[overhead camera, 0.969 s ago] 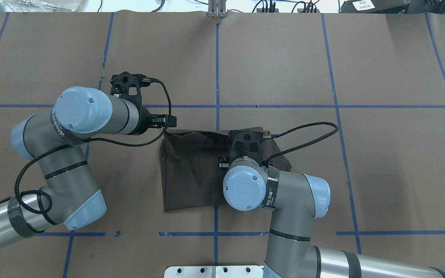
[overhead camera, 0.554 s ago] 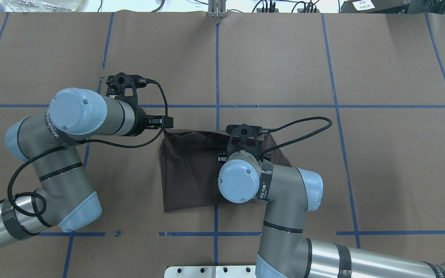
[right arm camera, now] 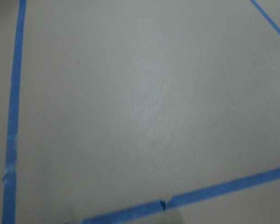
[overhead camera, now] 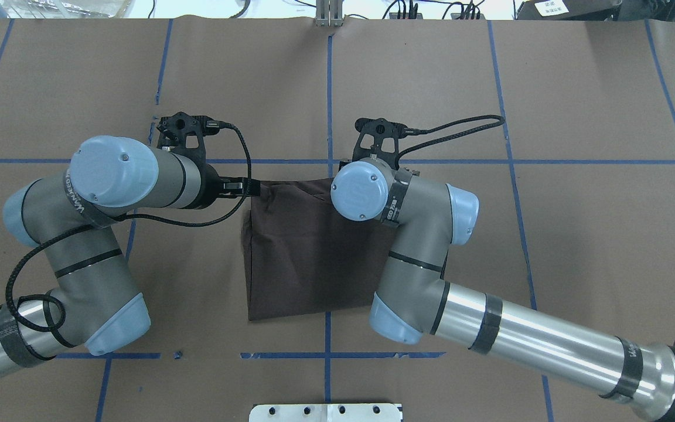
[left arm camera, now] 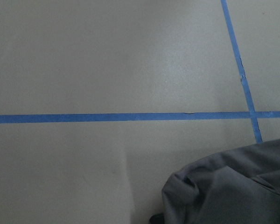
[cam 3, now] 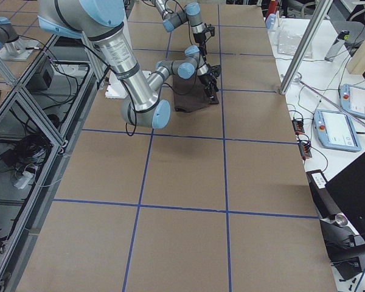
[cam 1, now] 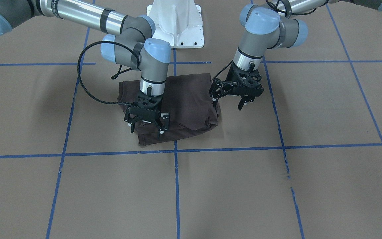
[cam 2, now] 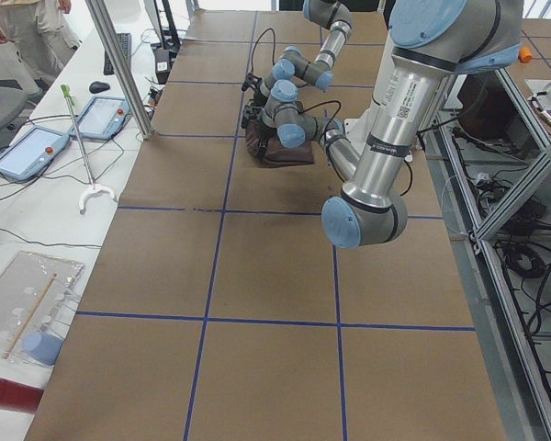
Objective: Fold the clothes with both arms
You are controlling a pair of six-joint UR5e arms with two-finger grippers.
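The dark brown T-shirt point(cam 1: 187, 99) lies folded into a rough square on the brown paper; it also shows in the overhead view point(overhead camera: 296, 252). My right gripper point(cam 1: 146, 128) hangs open just over the shirt's edge farthest from the robot, fingers spread and holding nothing. In the overhead view it is hidden under its own wrist point(overhead camera: 361, 190). My left gripper point(cam 1: 227, 103) is open and empty beside the shirt's side edge, one fingertip point(cam 1: 214, 100) close to the cloth; in the overhead view it point(overhead camera: 249, 189) sits at the shirt's far left corner. The left wrist view shows a rumpled corner of the shirt point(left arm camera: 228, 186).
The table point(overhead camera: 578, 234) is covered in brown paper with a blue tape grid point(overhead camera: 330, 88). The white pedestal base point(cam 1: 177, 23) stands at the robot's edge. A bench with tablets point(cam 2: 23, 152) and cables runs along the table's far side.
My right arm has swung outward from over the shirt's middle to its far edge. The shirt's far edge now lies slightly farther out. My left gripper has barely moved.
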